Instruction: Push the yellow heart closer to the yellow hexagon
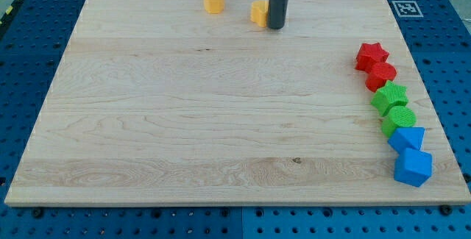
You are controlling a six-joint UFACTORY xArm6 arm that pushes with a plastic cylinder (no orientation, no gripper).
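Note:
The yellow hexagon (213,0) stands near the top edge of the wooden board (184,121), left of centre. The yellow heart (258,12) lies a little to its right, partly hidden behind my rod. My tip (276,26) rests on the board right against the heart's right side. A gap of about one block width separates the heart from the hexagon.
Down the board's right edge runs a column of blocks: a red star (372,54), a red block (381,74), a green block (389,97), a second green block (399,119), a blue block (407,138) and a blue cube (413,167).

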